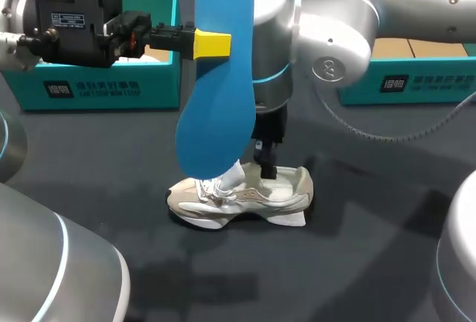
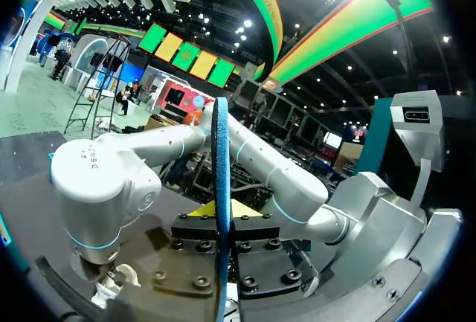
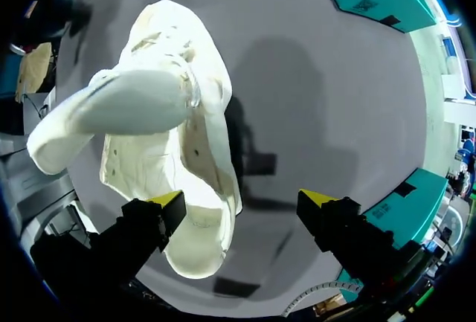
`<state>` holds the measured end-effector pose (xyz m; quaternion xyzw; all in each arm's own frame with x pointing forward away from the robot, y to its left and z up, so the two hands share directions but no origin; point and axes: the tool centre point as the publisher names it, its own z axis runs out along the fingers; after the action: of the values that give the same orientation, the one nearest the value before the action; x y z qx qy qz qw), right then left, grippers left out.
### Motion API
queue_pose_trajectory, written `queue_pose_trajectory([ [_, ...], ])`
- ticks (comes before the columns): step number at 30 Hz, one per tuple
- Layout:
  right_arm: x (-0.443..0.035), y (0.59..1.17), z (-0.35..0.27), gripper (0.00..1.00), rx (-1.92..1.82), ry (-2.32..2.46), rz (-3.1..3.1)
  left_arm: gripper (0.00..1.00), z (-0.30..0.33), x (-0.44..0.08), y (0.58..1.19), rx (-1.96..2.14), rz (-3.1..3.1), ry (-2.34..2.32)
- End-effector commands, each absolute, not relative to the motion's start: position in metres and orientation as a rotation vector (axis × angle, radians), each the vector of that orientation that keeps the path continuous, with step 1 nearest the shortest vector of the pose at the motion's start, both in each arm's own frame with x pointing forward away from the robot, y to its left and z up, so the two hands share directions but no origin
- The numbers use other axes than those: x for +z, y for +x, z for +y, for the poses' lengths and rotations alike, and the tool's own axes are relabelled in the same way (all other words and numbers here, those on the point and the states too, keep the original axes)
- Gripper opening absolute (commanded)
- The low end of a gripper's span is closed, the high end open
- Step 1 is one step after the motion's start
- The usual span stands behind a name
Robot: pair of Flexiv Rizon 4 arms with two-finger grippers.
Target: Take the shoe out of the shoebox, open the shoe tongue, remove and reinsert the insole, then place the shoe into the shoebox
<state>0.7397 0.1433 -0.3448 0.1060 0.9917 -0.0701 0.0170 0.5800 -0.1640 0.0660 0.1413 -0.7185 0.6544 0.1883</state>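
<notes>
A blue insole [image 1: 216, 91] hangs upright high above the table, with my left gripper [image 1: 213, 44] shut on its upper part. In the left wrist view the insole [image 2: 221, 158] shows edge-on between the yellow tips of that gripper [image 2: 222, 212]. Below it a beige and white shoe [image 1: 239, 197] lies on the dark table, toe to the left. My right arm comes in from the right past the middle. Its gripper [image 1: 267, 172] points down at the shoe's heel opening. My right gripper [image 3: 245, 201] is open, one finger over the shoe's [image 3: 175, 136] inside, the other outside its wall.
A teal shoebox [image 1: 104, 88] stands at the back left behind my left gripper. Another teal box [image 1: 416, 84] is at the back right. Dark table surface [image 1: 357, 262] lies bare in front of and right of the shoe.
</notes>
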Motion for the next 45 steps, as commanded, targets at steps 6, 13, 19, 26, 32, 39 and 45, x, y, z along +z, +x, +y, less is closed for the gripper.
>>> queue_pose_trajectory([
  [6, -0.373, 0.753, 0.142, 1.0, -0.206, 0.331, 3.126, 0.0, -0.165, 0.065, 0.58, 1.84, -2.022, 0.397],
  [13, -0.381, 0.752, 0.146, 0.98, -0.188, 0.326, 3.135, 0.0, -0.165, 0.065, 0.58, 1.84, -2.022, 0.397],
  [19, -0.387, 0.748, 0.147, 0.75, -0.178, 0.331, 3.136, 0.0, -0.165, 0.065, 0.58, 1.84, -2.022, 0.397],
  [26, -0.392, 0.744, 0.149, 0.44, -0.181, 0.294, 3.15, 0.0, -0.165, 0.065, 0.58, 1.84, -2.022, 0.397],
  [32, -0.393, 0.741, 0.151, 0.0, -0.186, 0.279, 3.158, 0.0, -0.165, 0.065, 0.58, 1.84, -2.022, 0.397],
  [39, -0.387, 0.736, 0.152, 0.0, -0.199, 0.272, 3.168, 0.0, -0.165, 0.065, 0.58, 1.84, -2.022, 0.397],
  [45, -0.378, 0.73, 0.151, 0.0, -0.212, 0.28, 3.205, 0.0, -0.165, 0.065, 0.58, 1.84, -2.022, 0.397],
])
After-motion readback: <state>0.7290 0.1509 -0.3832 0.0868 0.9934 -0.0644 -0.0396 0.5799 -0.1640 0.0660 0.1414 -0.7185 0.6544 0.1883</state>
